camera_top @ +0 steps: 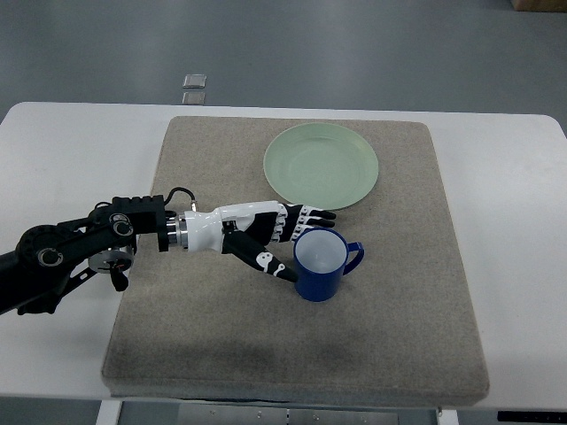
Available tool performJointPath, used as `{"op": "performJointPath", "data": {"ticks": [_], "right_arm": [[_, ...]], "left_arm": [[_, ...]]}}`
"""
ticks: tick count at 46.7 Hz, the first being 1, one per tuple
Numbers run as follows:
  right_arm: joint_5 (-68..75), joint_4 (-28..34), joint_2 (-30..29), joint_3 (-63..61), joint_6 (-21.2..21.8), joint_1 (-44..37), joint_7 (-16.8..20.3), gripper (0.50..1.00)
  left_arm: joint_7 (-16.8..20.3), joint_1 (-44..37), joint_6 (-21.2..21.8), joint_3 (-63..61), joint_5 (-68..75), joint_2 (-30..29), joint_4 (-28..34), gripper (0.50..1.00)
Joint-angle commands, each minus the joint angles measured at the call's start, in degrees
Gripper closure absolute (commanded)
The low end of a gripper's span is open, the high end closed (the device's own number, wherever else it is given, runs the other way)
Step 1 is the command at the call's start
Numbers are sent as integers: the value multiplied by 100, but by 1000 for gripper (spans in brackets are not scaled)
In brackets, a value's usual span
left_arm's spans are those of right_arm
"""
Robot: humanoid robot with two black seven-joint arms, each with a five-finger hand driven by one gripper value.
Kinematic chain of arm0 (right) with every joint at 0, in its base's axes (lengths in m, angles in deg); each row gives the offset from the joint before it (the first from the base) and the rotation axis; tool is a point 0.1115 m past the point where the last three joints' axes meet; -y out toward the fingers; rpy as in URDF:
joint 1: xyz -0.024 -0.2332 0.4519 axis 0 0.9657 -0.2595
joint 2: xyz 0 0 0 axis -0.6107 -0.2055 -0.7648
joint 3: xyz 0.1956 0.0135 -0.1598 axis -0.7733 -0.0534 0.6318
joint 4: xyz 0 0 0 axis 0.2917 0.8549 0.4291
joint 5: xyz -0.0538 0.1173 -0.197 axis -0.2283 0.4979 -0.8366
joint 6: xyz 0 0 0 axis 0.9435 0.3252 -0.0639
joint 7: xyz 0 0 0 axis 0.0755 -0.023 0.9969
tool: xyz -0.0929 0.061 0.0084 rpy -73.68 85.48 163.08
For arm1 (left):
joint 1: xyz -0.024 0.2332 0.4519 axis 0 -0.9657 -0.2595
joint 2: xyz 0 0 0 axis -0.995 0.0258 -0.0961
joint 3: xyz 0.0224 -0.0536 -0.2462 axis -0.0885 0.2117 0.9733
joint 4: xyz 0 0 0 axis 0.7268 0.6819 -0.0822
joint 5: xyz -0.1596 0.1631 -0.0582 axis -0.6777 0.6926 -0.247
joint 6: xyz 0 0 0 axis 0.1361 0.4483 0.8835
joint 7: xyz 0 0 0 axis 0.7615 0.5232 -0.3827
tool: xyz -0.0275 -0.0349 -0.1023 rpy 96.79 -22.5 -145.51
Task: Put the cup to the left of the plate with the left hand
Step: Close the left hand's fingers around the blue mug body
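Observation:
A blue cup (321,274) stands upright on the mat, its handle pointing right, just below and in front of the pale green plate (321,166). My left hand (309,245) reaches in from the left and is open around the cup's left side. Its long fingers (312,215) stretch past the cup's far rim, while the thumb (276,267) lies against the near left wall. The fingers are not curled around the cup. The plate sits at the mat's far middle with nothing on it.
A grey-brown mat (204,328) covers most of the white table (53,142). Two small grey squares (194,88) lie on the floor beyond the table's far edge.

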Motion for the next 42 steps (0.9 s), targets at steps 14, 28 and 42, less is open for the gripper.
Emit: {"op": "performJointPath", "data": {"ticks": [14, 28, 42], "right_arm": [[0, 0, 0, 0, -8, -2, 0, 568], [0, 0, 0, 0, -8, 6, 0, 568], [0, 0, 0, 0, 1, -2, 0, 568]], "left_arm": [[-9, -88, -1, -47, 9, 238, -1, 501], [-9, -97, 54, -47, 18, 343, 140, 501], [-9, -88, 54, -47, 27, 589, 421, 501]]}}
